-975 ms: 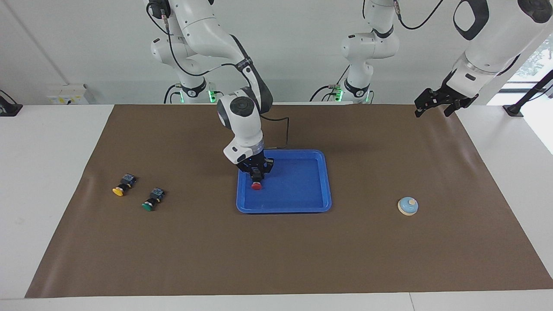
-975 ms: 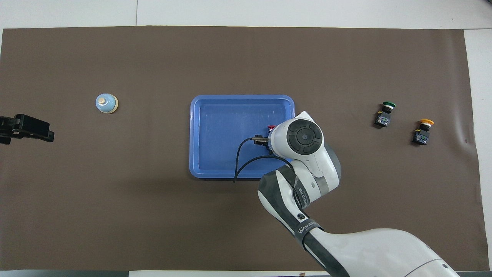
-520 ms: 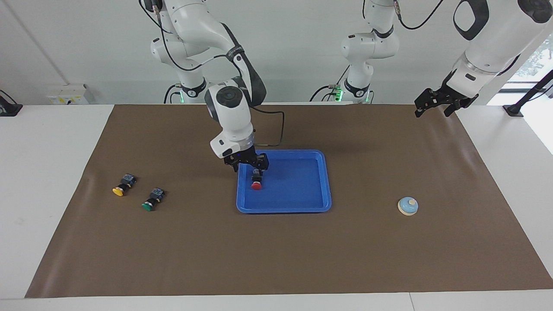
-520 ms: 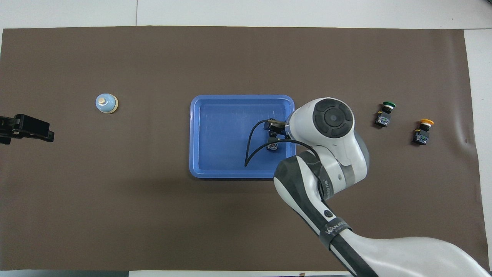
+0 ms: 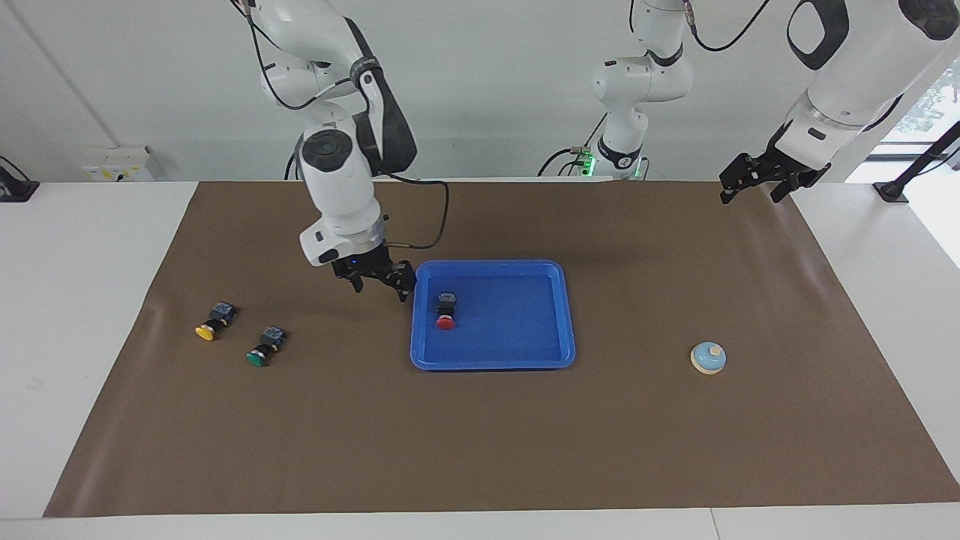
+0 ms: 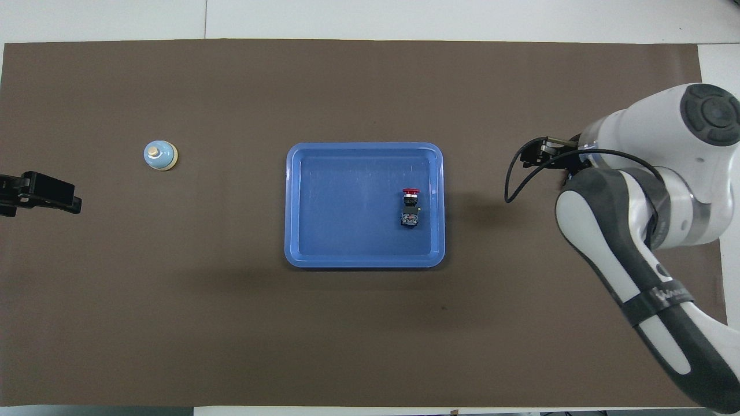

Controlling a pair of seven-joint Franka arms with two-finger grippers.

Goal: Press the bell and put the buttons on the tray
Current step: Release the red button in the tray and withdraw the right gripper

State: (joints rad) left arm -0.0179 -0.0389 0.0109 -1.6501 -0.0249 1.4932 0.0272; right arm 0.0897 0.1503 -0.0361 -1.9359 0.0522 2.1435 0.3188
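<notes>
The blue tray [image 5: 517, 322] lies mid-mat. The red button [image 5: 445, 311] lies on its side in the tray, near the rim at the right arm's end; it also shows in the overhead view [image 6: 410, 205]. My right gripper [image 5: 379, 279] is open and empty, raised over the mat just outside that rim. The green button [image 5: 264, 347] and yellow button [image 5: 208, 322] lie on the mat toward the right arm's end; in the overhead view the right arm hides them. The bell [image 5: 708, 358] stands toward the left arm's end. My left gripper [image 5: 754, 184] waits, open, high over the mat's corner.
The brown mat [image 5: 480, 435] covers most of the white table. In the overhead view the tray [image 6: 347, 202] and bell [image 6: 160, 155] show fully, and the left gripper [image 6: 40, 193] shows at the edge.
My right gripper let go of the red button in the tray, rose and swung out past the tray's rim toward the green and yellow buttons. The left arm has not moved.
</notes>
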